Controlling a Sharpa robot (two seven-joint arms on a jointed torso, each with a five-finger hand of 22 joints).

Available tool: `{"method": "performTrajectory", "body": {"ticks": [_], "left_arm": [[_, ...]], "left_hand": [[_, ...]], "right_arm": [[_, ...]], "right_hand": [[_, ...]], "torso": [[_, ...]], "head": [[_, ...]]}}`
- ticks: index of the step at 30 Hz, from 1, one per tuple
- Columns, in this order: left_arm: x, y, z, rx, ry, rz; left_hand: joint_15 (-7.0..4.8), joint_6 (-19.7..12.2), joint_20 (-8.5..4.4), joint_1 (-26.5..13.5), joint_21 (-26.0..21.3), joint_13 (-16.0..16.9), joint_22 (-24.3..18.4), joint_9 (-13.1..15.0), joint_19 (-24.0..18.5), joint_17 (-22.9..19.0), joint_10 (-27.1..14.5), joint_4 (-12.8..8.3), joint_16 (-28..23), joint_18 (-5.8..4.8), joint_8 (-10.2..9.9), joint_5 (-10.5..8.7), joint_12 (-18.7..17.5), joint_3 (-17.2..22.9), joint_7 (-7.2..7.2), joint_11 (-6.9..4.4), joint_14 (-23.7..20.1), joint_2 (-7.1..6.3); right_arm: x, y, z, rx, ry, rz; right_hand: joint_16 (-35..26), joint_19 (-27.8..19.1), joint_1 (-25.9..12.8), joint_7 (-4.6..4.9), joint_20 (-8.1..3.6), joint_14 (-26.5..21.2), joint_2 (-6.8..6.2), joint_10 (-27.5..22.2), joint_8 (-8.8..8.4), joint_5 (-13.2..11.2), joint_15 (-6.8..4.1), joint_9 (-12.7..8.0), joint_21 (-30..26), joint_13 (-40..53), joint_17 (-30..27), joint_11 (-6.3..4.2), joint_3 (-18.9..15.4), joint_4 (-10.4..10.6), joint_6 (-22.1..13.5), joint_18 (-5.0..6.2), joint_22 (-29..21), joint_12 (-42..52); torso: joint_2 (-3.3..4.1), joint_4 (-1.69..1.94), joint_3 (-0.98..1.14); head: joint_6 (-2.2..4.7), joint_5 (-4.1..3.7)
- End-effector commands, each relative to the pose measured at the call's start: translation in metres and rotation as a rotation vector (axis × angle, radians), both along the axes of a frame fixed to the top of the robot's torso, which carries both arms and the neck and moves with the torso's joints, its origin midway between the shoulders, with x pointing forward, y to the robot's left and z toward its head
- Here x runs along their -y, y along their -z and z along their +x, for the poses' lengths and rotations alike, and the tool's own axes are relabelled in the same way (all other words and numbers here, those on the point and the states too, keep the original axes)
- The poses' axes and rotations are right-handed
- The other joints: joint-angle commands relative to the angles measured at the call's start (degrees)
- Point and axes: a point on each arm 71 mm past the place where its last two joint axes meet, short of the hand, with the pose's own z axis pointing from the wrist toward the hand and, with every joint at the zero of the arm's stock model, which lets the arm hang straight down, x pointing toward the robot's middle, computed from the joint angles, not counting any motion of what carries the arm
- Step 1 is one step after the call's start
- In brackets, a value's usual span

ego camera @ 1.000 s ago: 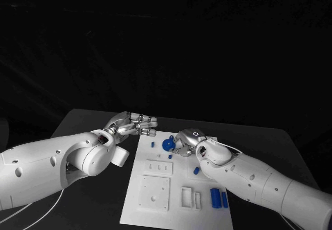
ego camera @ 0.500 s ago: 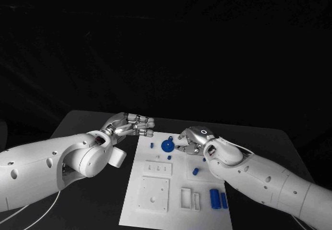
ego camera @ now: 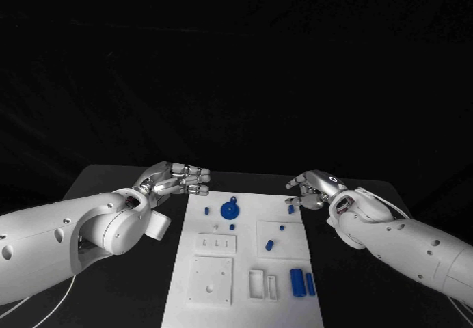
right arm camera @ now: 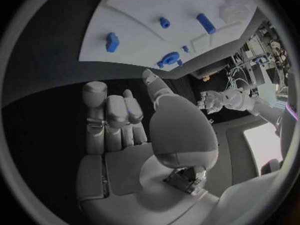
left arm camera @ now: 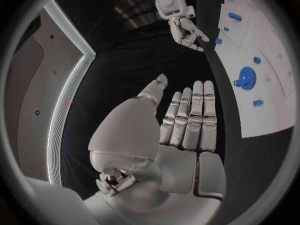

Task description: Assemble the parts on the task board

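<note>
Small blue toothed plastic gear (ego camera: 230,208) on white task board (ego camera: 247,301): likely light, rigid; grip by rim. Left hand (ego camera: 178,180) fingers together, empty; right hand (ego camera: 314,190) fingers loosely curled, empty.

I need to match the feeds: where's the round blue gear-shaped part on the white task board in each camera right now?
Head view: the round blue gear-shaped part lies near the white task board's far end, between the two hands.
Left wrist view: the gear sits on the board beyond the left hand.
Right wrist view: the gear lies at the board's edge, above the right hand.
Shared landmark: the small blue peg beside the gear.
</note>
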Motion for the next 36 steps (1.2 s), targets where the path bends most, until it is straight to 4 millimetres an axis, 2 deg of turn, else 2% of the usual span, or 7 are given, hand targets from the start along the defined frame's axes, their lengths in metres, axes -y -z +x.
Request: {"method": "performTrajectory", "body": {"ticks": [1, 3, 10, 12, 21, 31, 36], "left_arm": [[0.000, -0.001, 0.000, 0.008, 0.023, -0.010], [-0.001, -0.001, 0.000, 0.008, 0.022, -0.008], [-0.004, 0.000, 0.003, 0.009, 0.015, -0.004], [-0.005, 0.000, 0.003, 0.009, 0.014, -0.003], [-0.005, 0.001, 0.004, 0.011, 0.015, -0.002], [-0.003, 0.002, 0.004, 0.011, 0.021, 0.001], [-0.003, 0.002, 0.004, 0.011, 0.022, 0.002]], "left_hand": [[-0.19, 0.57, 0.22, 0.06, -0.10, 0.05, 0.00, -0.02, 0.20, -0.07, 0.55, -0.26, 0.01, -0.07, 0.02, 0.13, 0.09, 0.35, -0.07, -0.15, -0.14, 0.36], [-0.25, 0.63, 0.15, 0.03, -0.04, 0.04, 0.03, -0.03, 0.24, -0.07, 0.85, -0.35, 0.01, -0.10, 0.01, 0.13, 0.05, 0.50, -0.09, -0.23, 0.00, 0.34], [-0.27, 0.61, 0.11, 0.01, 0.01, 0.05, 0.04, -0.04, 0.22, -0.08, 0.93, -0.47, 0.00, -0.15, 0.01, 0.14, 0.07, 0.68, -0.07, -0.25, 0.03, 0.30], [-0.26, 0.60, 0.09, -0.04, 0.04, 0.05, 0.04, -0.04, 0.18, -0.09, 0.83, -0.56, -0.01, -0.19, 0.01, 0.15, 0.07, 0.83, -0.06, -0.22, 0.00, 0.26], [-0.20, 0.51, 0.13, -0.04, 0.08, 0.05, 0.04, -0.04, 0.08, -0.10, 0.52, -0.75, -0.02, -0.19, 0.01, 0.16, 0.06, 0.98, -0.04, -0.13, -0.14, 0.23], [-0.20, 0.51, 0.13, -0.04, 0.08, 0.05, 0.04, -0.04, 0.08, -0.10, 0.52, -0.75, -0.02, -0.19, 0.01, 0.16, 0.06, 0.98, -0.04, -0.13, -0.14, 0.23], [-0.19, 0.50, 0.15, -0.07, 0.16, 0.05, 0.04, -0.04, 0.01, -0.10, 0.47, -0.91, -0.02, -0.15, 0.00, 0.13, 0.06, 1.06, -0.02, -0.12, -0.20, 0.20]], "right_arm": [[0.012, 0.003, 0.000, -0.041, -0.073, 0.120], [0.023, 0.006, 0.002, -0.054, -0.069, 0.121], [0.053, 0.018, 0.008, -0.100, -0.027, 0.145], [0.056, 0.021, 0.009, -0.111, -0.021, 0.151], [0.050, 0.034, 0.013, -0.157, -0.032, 0.160], [0.042, 0.048, 0.016, -0.219, -0.044, 0.142], [0.039, 0.056, 0.015, -0.260, -0.051, 0.122]], "right_hand": [[-0.68, 2.53, 0.64, -0.32, 0.19, -0.54, -0.15, -0.79, -0.12, 0.30, -0.12, 0.00, -0.83, -0.30, -0.44, -0.21, -0.03, -1.07, -0.02, 0.02, 1.61, -0.60], [-1.44, 2.22, 1.12, -0.44, 0.19, -0.86, -0.21, -1.37, -0.11, -0.03, -0.16, 0.00, -1.94, -0.59, -1.01, -0.32, -0.20, -1.79, -0.64, -0.01, 1.53, -1.12], [-2.33, 1.86, 2.13, -0.48, 0.03, -1.50, -0.65, -2.41, -0.17, -1.10, -0.27, -0.05, -4.72, -1.24, -1.71, -0.63, -1.58, -2.29, -3.45, -0.01, 1.49, -2.02], [-2.32, 1.87, 2.27, -0.38, 0.06, -1.52, -0.65, -2.48, -0.21, -1.08, -0.22, -0.10, -4.90, -1.27, -1.70, -0.58, -1.66, -2.34, -4.24, 0.03, 1.53, -2.06], [-2.19, 1.95, 2.76, -0.47, 0.09, -1.60, -0.40, -2.68, -0.20, -0.61, -0.28, -0.10, -5.08, -1.27, -1.60, -0.80, -1.46, -2.72, -4.88, 0.13, 1.92, -1.97], [-1.88, 2.09, 2.14, -0.74, -0.20, -1.62, 0.09, -2.76, -0.12, 0.58, -0.52, -0.03, -5.59, -1.25, -1.27, -1.04, -0.21, -4.04, -3.11, -0.17, 3.01, -1.67], [-1.85, 2.12, 2.03, -0.74, -0.17, -1.67, 0.17, -2.84, -0.14, 2.01, -0.51, -0.04, -5.92, -1.23, -1.18, -1.08, -0.03, -4.46, -3.20, -0.12, 3.18, -1.62]], "torso": [[-0.06, -0.42, 0.44], [-0.05, -0.53, 0.56], [-0.03, -0.34, 0.38], [0.04, -0.33, 0.48], [0.00, -0.14, 0.27], [0.28, 0.21, 0.34], [0.45, 0.29, 0.49]], "head": [[-0.02, -0.30], [-0.06, -0.41], [-0.19, -0.94], [-0.16, -0.97], [-0.61, -1.34], [-0.82, -1.72], [-0.98, -1.82]]}}
